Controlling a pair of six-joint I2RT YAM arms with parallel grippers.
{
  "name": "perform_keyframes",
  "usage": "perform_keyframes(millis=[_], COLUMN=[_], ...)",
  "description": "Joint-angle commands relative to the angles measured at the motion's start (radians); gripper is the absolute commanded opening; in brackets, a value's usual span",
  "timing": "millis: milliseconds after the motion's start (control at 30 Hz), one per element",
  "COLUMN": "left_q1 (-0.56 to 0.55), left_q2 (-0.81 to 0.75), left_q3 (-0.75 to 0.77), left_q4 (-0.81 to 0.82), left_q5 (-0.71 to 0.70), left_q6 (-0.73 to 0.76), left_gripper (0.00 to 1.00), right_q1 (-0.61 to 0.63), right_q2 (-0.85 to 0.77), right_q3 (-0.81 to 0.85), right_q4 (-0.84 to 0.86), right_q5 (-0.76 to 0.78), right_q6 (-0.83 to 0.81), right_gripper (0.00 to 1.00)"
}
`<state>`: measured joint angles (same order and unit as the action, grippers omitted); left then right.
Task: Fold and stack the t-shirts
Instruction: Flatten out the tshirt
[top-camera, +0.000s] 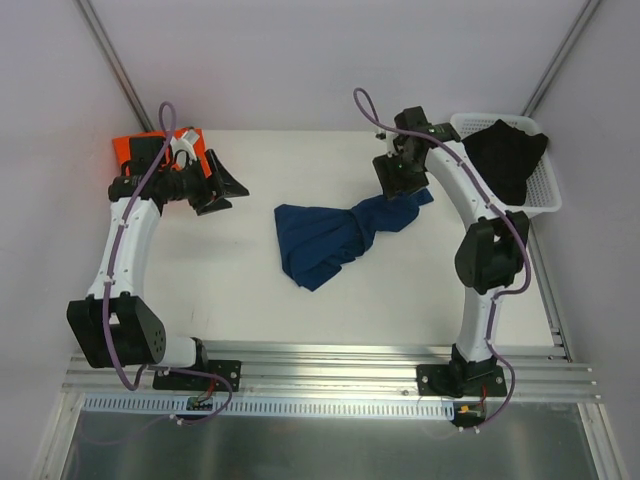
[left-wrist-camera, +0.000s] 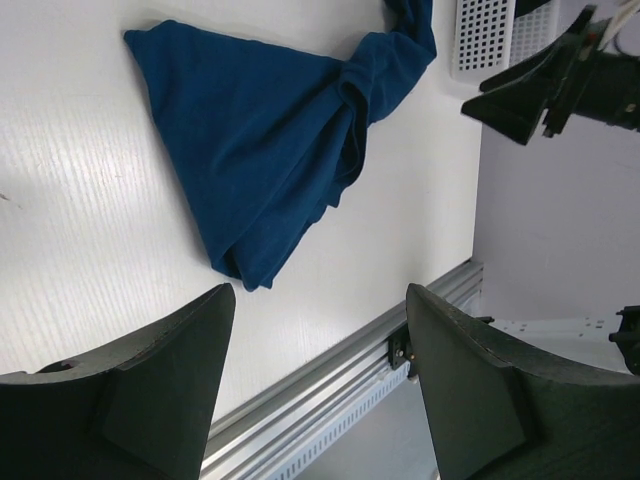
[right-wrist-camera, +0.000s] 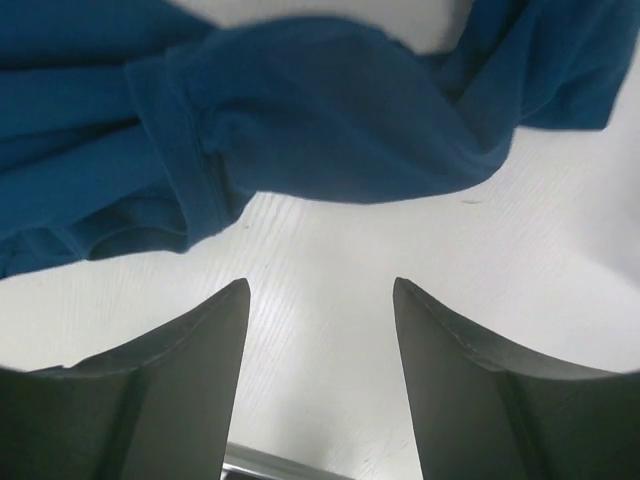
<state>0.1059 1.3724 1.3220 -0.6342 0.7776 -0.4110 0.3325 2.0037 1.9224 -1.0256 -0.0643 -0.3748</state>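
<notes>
1. Top external: navy t-shirt (top-camera: 335, 235) lies bunched in middle of table (top-camera: 220, 290), twisted end toward far-right corner; not folded yet.
2. R gripper (top-camera: 392, 182) hangs just over that twisted end, jaws wide, nothing in them. Prob. placed there to take a hold for spreading the cloth.
3. L gripper (top-camera: 226, 192) open, empty, near far-left corner beside orange object, well apart from navy t-shirt.
4. Far-right corner: basket (top-camera: 548, 200) w/ dark garment (top-camera: 510, 155) inside, close to R arm; may crowd its swing.
</notes>
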Motion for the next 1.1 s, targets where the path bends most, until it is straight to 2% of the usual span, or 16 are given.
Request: perform_keyframes(millis=[0,233,500,667,867,1067], left_q1=[0.002,0.003,0.006,0.008,0.009,0.008], left_q2=[0.017,0.022,-0.002,-0.007,0.013,0.019], left_q3=[0.042,0.062,0.022,0.014,0.017,0.043], left_q4=[0.002,0.001,0.001,0.001,0.002,0.002], left_q5=[0.012,-0.003,-0.014,-0.027,-0.024,-0.005], left_q6=[0.003,0.023,0.035,0.044,0.032,0.021], left_gripper=[0.7,0.7,0.7,0.7,0.7,0.7], right_q1=[-0.026,-0.092,-0.128,-0.124,0.023,0.144], right_q2=[-0.005,0.243,0.421,0.396,0.256,0.152], right_q3=[0.16,0.395,0.506,0.506,0.426,0.252], right_q4=[0.027,0.087,0.131,0.113,0.093,0.059], right_q5=[0.006,0.095,0.132,0.095,0.092,-0.009], right_q6=[0.017,-0.009,-0.001,0.037,0.031,0.047], right_gripper=[0.62,0.61,0.53,0.5,0.49,0.47])
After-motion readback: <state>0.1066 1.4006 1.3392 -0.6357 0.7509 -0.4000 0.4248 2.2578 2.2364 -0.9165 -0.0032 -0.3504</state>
